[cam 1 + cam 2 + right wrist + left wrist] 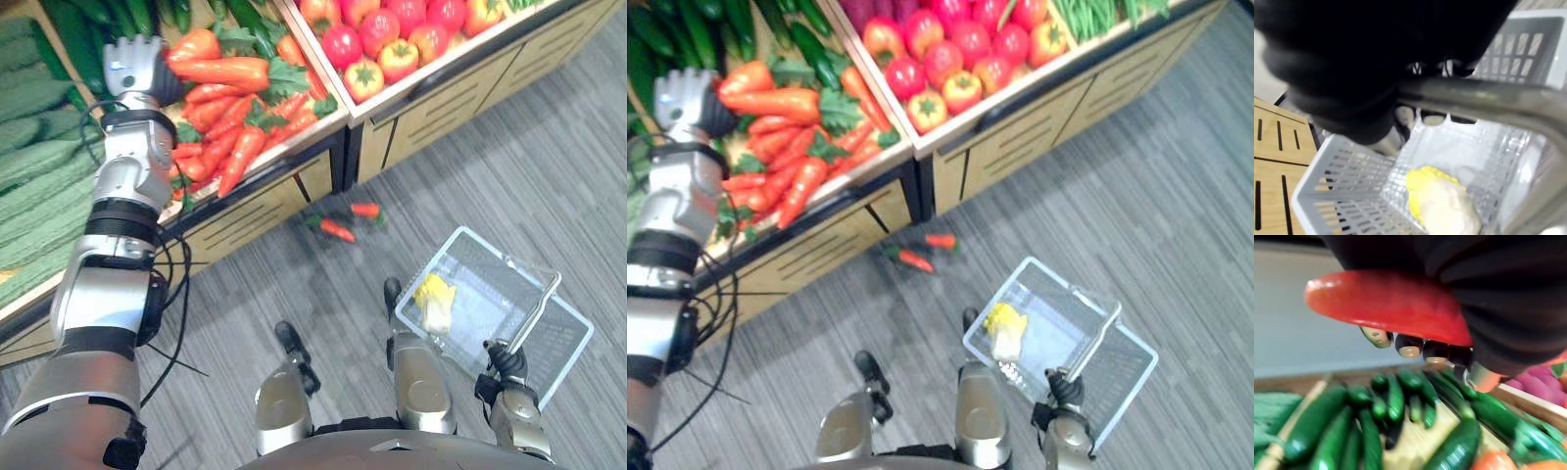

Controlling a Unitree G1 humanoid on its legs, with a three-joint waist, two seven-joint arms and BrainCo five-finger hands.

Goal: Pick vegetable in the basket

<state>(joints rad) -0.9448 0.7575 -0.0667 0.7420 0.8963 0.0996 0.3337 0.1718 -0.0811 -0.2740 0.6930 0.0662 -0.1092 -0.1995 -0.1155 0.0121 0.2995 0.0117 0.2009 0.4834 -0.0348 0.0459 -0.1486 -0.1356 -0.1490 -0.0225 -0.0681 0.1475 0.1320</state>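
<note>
carrot (1386, 303) in left hand (135, 70), fingers (1409, 344) seemingly curled beneath it

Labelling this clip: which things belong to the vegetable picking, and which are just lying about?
Job: left hand shut on carrot; right hand holding basket by its handle; cabbage inside.
Lying about: two floor carrots; tomatoes; cucumbers.

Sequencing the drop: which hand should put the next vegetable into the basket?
Left. The left hand is curled round a carrot above the carrot bin. The right hand is shut on the handle of the basket, so it probably can't pick anything.
</note>
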